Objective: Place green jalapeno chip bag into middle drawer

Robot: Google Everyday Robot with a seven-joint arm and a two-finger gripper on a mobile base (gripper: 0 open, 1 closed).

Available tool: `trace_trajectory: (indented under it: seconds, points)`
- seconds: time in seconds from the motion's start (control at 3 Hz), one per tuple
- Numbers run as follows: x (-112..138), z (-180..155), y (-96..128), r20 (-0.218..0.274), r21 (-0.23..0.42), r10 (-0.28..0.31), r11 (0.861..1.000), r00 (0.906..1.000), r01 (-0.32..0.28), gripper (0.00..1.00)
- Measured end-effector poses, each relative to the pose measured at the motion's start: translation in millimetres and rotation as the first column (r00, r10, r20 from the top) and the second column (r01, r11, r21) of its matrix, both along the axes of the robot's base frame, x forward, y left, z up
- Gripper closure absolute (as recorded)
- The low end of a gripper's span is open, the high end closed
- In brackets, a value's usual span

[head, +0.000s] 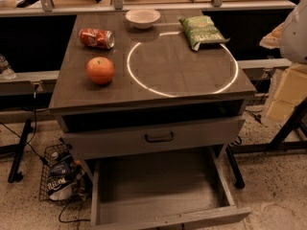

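Note:
The green jalapeno chip bag (201,31) lies flat on the back right of the grey cabinet top (158,56), across the edge of a bright ring of light. The middle drawer (153,188) is pulled out at the bottom of the cabinet and its grey floor is bare. My gripper is in view. It and a white rounded part of my arm (293,30) show at the right edge, apart from the bag.
A crushed red soda can (97,38), a red apple (100,70) and a white bowl (143,17) sit on the top. A grey drawer front with a dark handle (159,137) is above the open drawer. A wire basket (60,176) stands on the floor at left.

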State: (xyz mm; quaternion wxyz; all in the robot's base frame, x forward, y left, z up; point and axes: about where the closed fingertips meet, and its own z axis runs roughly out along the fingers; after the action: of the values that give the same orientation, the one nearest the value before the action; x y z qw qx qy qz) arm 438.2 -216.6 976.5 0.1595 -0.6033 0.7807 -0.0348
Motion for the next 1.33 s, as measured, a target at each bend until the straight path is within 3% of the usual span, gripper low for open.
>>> trace_trajectory:
  seconds: [0.33, 0.67, 1.0, 1.33]
  points:
    - [0.0, 0.0, 0.0, 0.0, 0.0, 0.0, 1.0, 1.0, 0.0, 0.0]
    - [30.2, -3.9, 4.7, 0.042, 0.016, -0.009, 1.0, 0.9991, 0.008, 0.0]
    - [115.3, -3.2, 17.9, 0.159, 0.084, 0.01, 0.996, 0.9872, -0.024, 0.0]
    - [182.5, 6.7, 24.5, 0.26, 0.146, 0.016, 0.988, 0.9656, -0.055, 0.0]
